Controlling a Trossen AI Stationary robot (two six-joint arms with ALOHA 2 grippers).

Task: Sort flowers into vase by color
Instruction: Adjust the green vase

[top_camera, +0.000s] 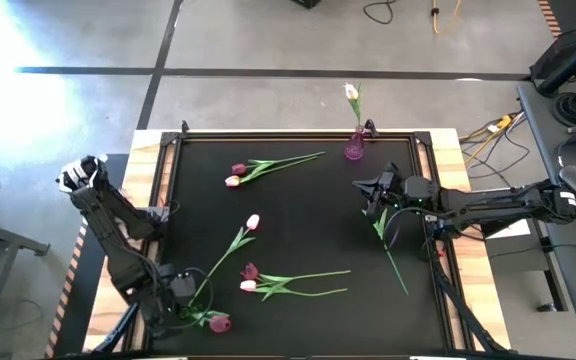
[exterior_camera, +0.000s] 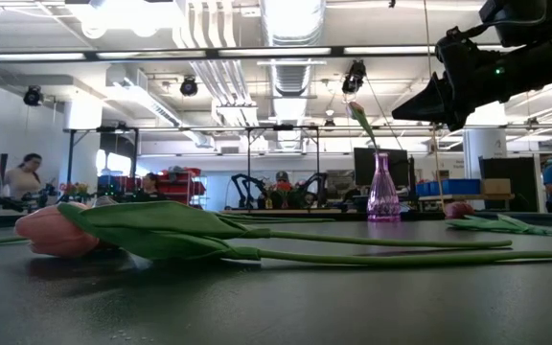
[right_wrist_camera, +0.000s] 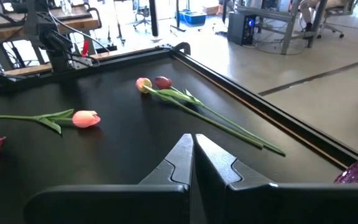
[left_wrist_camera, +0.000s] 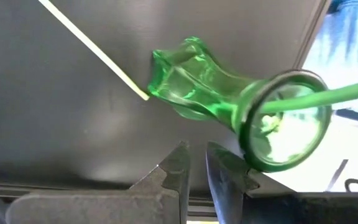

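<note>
Precariously, a green glass vase (left_wrist_camera: 229,99) sits just beyond the left gripper (left_wrist_camera: 195,163) at the table's near-left corner. Its fingers are a sliver apart and pinch nothing. The vase is waisted, translucent and thick-rimmed, and one thin green stem (left_wrist_camera: 347,92) runs into its mouth. From the wrist camera it looks tipped, but whether it really leans cannot be told. A nudge from those dark fingers could roll the smooth glass or flick the stem out.

At the far edge, a slim violet glass vase (top_camera: 354,148) holds one pale tulip (top_camera: 351,92) upright. The right gripper (top_camera: 371,190) hovers close by over the mat, fingers pressed together and empty. A careless swing could clip that narrow, top-heavy vase.

The other flowers lie loose on the matte black table (top_camera: 308,225):

- a magenta-and-pale pair (top_camera: 236,176) toward the back
- a single pink tulip (top_camera: 253,222) mid-table
- a second pair (top_camera: 250,278) near the front
- a leafy stem (top_camera: 393,250) under the right arm

The paired heads touch and their soft leaves overlap. A pinch at one wiry stem may drag its neighbour along and mix the colours.
</note>
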